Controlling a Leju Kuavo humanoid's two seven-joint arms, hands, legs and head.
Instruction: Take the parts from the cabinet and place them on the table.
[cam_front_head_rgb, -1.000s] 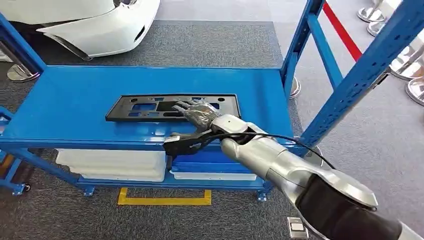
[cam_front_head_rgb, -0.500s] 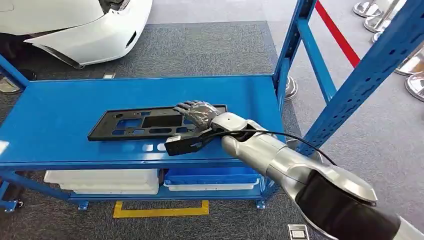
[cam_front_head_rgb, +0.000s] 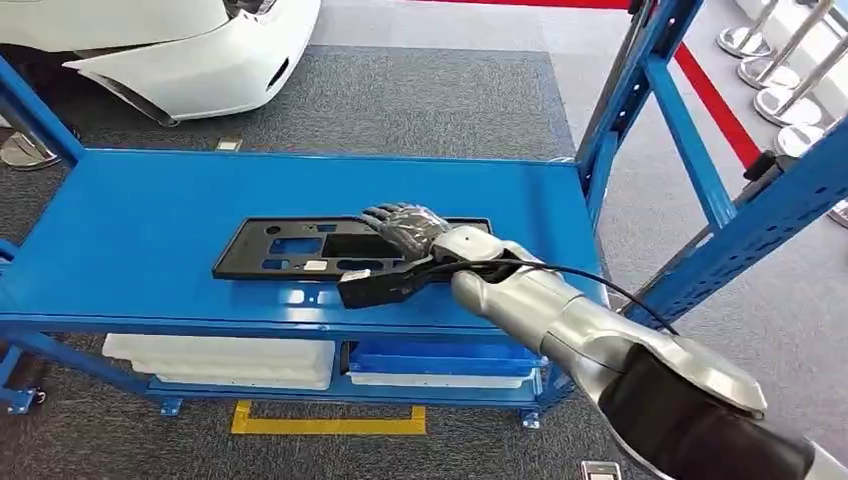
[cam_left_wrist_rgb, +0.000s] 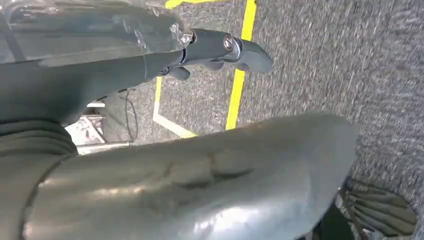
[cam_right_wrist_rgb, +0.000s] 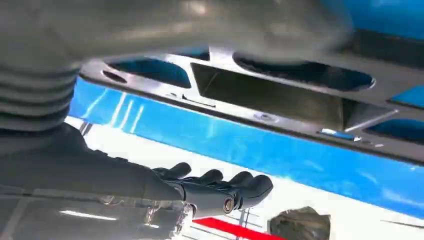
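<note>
A flat black plate (cam_front_head_rgb: 290, 248) with several cut-outs lies on the blue shelf (cam_front_head_rgb: 130, 230), near its front edge. My right hand (cam_front_head_rgb: 405, 228) lies over the plate's right end, fingers stretched across its top. In the right wrist view the plate (cam_right_wrist_rgb: 270, 100) sits between the blurred thumb and the straight fingers (cam_right_wrist_rgb: 220, 187), and a gap shows between fingers and plate. My left hand (cam_left_wrist_rgb: 100, 70) hangs over the grey carpet with nothing in it, fingers (cam_left_wrist_rgb: 225, 47) apart from the thumb.
Blue uprights (cam_front_head_rgb: 640, 90) stand at the shelf's right end. Below the shelf sit white bins (cam_front_head_rgb: 220, 358) and a blue bin (cam_front_head_rgb: 440, 358). A white car bumper (cam_front_head_rgb: 190, 55) lies beyond. Yellow tape (cam_front_head_rgb: 330, 420) marks the floor; stanchions (cam_front_head_rgb: 760, 60) stand far right.
The whole picture has shifted right, so the camera moved. My right hand stays over the plate's right end and the plate keeps its place on the shelf.
</note>
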